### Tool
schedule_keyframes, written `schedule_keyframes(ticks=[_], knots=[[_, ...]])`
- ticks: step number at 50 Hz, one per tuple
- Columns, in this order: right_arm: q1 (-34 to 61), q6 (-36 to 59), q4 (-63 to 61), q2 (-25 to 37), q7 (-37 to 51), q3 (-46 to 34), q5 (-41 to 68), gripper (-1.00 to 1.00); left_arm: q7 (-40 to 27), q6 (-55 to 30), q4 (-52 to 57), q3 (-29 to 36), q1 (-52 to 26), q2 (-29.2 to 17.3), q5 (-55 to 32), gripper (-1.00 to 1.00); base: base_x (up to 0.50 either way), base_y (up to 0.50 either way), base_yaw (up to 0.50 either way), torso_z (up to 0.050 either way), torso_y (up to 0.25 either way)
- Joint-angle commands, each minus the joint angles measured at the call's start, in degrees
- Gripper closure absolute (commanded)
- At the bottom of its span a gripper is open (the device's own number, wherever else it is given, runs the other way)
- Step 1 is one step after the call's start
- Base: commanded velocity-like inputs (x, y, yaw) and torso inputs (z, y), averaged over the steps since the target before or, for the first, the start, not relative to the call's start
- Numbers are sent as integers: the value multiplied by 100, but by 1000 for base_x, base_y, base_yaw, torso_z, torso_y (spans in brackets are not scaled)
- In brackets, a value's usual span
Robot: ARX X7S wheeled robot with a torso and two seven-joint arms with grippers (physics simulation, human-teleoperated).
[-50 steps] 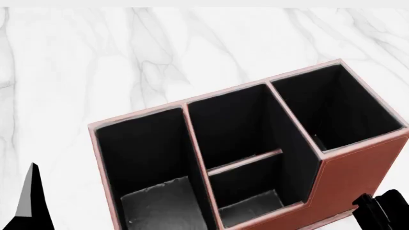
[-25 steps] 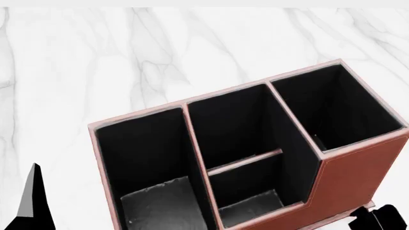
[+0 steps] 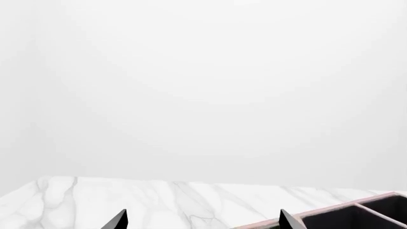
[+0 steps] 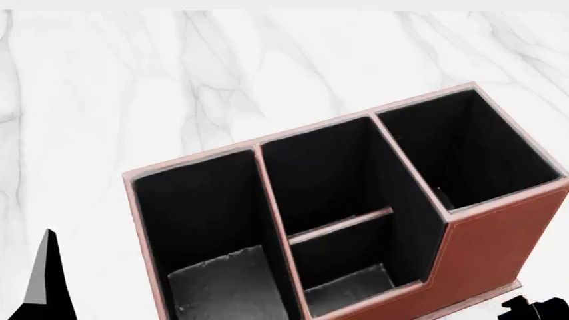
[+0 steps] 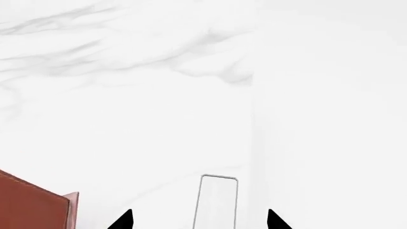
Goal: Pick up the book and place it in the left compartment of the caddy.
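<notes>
The right gripper point(image 5: 198, 220) is standing with its fingertips point(image 5: 124, 220) spread wide, holding nothing. Between them the book point(image 5: 218, 200) is showing as a white page block with a thin dark edge, lying on the marble table point(image 4: 178, 73) apart from the caddy's point(image 4: 484, 247) reddish-brown right end. The left gripper point(image 3: 202, 222) is likewise gaping wide and empty, off the caddy's left end. The left compartment point(image 4: 209, 227) is lying open, showing only its black lining and greyish floor.
</notes>
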Motion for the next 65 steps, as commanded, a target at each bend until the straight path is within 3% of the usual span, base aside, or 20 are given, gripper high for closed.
schedule_keyframes(ticks=[1, 65], knots=[[-91, -429, -12, 0, 4, -198, -410, -100, 53, 341, -256, 63, 110, 18, 99, -100, 0, 0, 0, 0, 0], [-259, -1700, 1731, 0, 4, -807, 299, -100, -82, 436, -328, 100, 86, -110, 4, -100, 0, 0, 0, 0, 0]])
